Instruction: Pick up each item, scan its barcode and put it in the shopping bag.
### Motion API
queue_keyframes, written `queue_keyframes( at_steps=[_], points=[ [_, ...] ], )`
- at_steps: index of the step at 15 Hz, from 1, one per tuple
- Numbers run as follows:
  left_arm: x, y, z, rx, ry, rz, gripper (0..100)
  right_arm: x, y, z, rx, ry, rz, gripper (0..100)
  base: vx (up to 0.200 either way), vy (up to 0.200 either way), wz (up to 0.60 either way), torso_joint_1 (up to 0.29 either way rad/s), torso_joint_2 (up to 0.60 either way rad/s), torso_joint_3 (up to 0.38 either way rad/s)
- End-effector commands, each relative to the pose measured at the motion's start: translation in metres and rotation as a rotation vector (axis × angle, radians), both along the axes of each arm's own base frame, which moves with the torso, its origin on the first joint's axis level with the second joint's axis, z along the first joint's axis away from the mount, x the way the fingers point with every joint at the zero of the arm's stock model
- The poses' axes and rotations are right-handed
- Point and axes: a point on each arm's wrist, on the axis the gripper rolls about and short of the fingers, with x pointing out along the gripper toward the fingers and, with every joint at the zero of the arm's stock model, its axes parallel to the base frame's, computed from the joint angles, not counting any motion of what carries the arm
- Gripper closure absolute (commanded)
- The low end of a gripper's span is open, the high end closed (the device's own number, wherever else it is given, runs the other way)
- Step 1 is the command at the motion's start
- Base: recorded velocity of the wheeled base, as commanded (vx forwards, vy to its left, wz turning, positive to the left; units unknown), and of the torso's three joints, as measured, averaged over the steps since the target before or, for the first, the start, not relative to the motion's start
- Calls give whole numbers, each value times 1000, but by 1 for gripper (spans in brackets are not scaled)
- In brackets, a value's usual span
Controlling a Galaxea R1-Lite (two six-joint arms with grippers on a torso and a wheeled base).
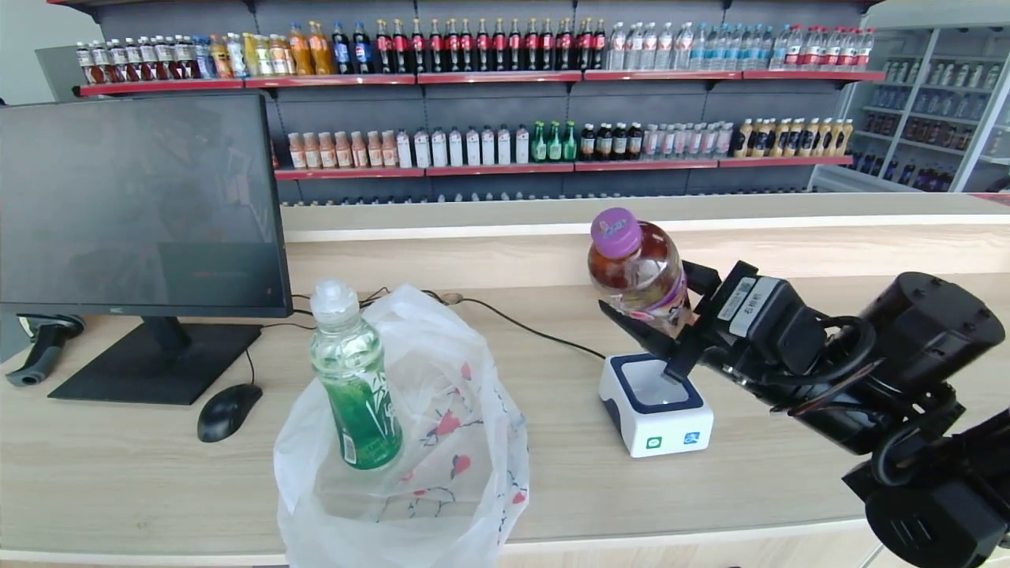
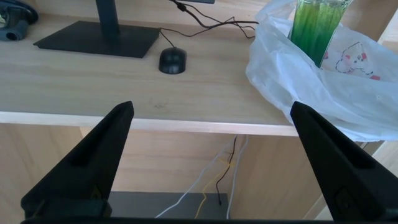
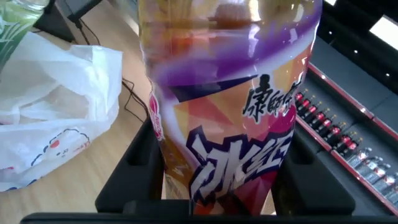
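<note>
My right gripper [image 1: 659, 319] is shut on a brown tea bottle [image 1: 637, 272] with a purple cap and purple label, holding it tilted just above the white barcode scanner [image 1: 655, 404]. In the right wrist view the tea bottle [image 3: 230, 112] sits between both black fingers [image 3: 134, 171]. A green-labelled bottle [image 1: 355, 379] with a clear cap stands inside the white plastic shopping bag [image 1: 442, 465] at the counter's front; both show in the left wrist view, the bottle [image 2: 317, 25] in the bag [image 2: 323, 81]. My left gripper [image 2: 208, 140] is open and empty, a little above the counter's front edge.
A monitor [image 1: 142, 205] on a black stand occupies the counter's left, with a black mouse [image 1: 229, 410] in front and a handheld scanner [image 1: 43, 347] at the far left. Cables [image 1: 521, 327] run behind the bag. Shelves of drinks [image 1: 505, 55] line the back wall.
</note>
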Motion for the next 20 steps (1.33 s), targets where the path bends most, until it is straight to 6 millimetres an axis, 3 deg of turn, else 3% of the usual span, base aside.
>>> queue_keyframes(
  at_steps=[1, 7, 10, 20],
  points=[
    [0, 0, 0, -1, -1, 1, 0, -2, -2, -16, -46, 43, 3, 100, 0, 0, 0, 0, 0, 0],
    [0, 0, 0, 1, -3, 1, 0, 1, -8, -30, -145, 8, 104, 100, 0, 0, 0, 0, 0, 0],
    [0, 0, 1, 4, -9, 1, 0, -1, -7, -48, -215, 13, 198, 100, 0, 0, 0, 0, 0, 0],
    [0, 0, 0, 8, -1, 0, 0, 11, -16, -47, -225, -15, 187, 100, 0, 0, 0, 0, 0, 0]
  ],
)
